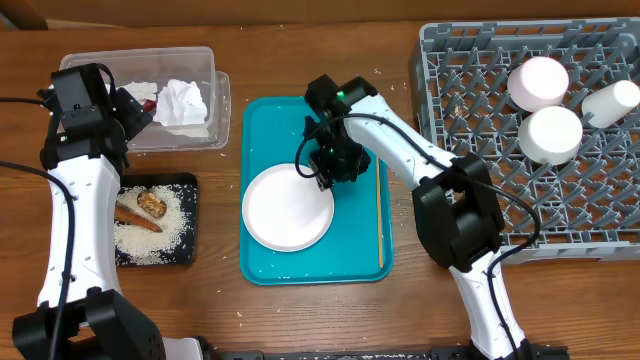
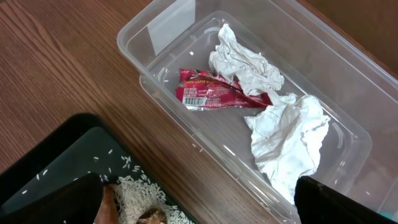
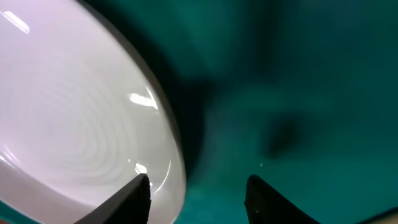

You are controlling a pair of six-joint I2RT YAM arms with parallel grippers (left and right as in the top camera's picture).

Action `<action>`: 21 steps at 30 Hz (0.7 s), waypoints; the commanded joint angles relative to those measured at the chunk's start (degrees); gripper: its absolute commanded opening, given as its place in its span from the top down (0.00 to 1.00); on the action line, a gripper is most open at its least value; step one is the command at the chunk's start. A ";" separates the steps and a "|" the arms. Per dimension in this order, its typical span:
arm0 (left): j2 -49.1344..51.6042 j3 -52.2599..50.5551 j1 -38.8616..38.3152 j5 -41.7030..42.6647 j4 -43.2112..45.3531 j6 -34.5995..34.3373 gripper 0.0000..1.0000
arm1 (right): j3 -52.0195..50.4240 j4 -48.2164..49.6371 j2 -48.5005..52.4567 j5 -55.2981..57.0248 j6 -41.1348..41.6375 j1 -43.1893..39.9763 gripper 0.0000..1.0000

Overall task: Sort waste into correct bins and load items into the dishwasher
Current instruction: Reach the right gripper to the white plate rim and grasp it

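Two napkins (image 2: 245, 62), white and crumpled, lie in the clear tub (image 2: 155, 28): the smaller toward one end, the larger toward the other. A red wrapper (image 2: 217, 96) lies between them, shiny and flattened, its one end tucked against the larger napkin. It has a white label patch with a barcode at the free end. A line of pale lettering runs along its upper edge, too small to read.

Left fingers (image 2: 348, 202): spread wide, holding nothing. They hang above the tub's near rim and the strip of wooden surface (image 1: 300, 320) beside the black tray (image 1: 185, 185).

The black tray sits just in front of the tub. It holds scattered rice (image 1: 150, 240), an orange-brown carrot-like stick (image 1: 133, 215) lying across it, and a brown lumpy bit (image 1: 151, 202) just beside the stick.

The teal tray (image 1: 360, 130) is in the middle of the surface. The plate (image 1: 288, 210) lies flat on its left half. A thin wooden stick (image 1: 379, 215) lies along the tray's right edge, well apart from the plate.

Right fingers (image 3: 134, 199): down at the plate's upper right rim and about half apart. The rim lies between them, with one finger over the plate's face and the other over bare teal. The wrist view shows a gap on the outer side, so they are not clamped on the plate.

The rack (image 1: 480, 60) stands at the right of the surface. Two bowls (image 1: 538, 82) sit among its pegs, close together and apparently bottom up. The cup (image 1: 610, 103) lies tilted just to their right.
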 commanded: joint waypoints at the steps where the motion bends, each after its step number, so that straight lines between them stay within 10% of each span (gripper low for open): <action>1: 0.50 0.37 -0.02 0.04 0.00 -0.98 0.00 | -2.99 1.62 0.63 -0.59 1.73 0.33 0.51; 5: 0.50 0.37 -0.02 0.04 0.00 -0.98 0.00 | -4.48 3.45 0.63 -0.59 2.64 0.33 0.51; 15: 0.50 0.37 -0.02 0.04 0.00 -0.98 0.00 | -2.29 2.84 0.57 -0.20 7.17 0.31 0.96; 21: 0.50 0.37 -0.02 0.04 0.00 -0.98 0.00 | 8.31 -4.20 0.13 -0.02 7.56 -1.75 0.96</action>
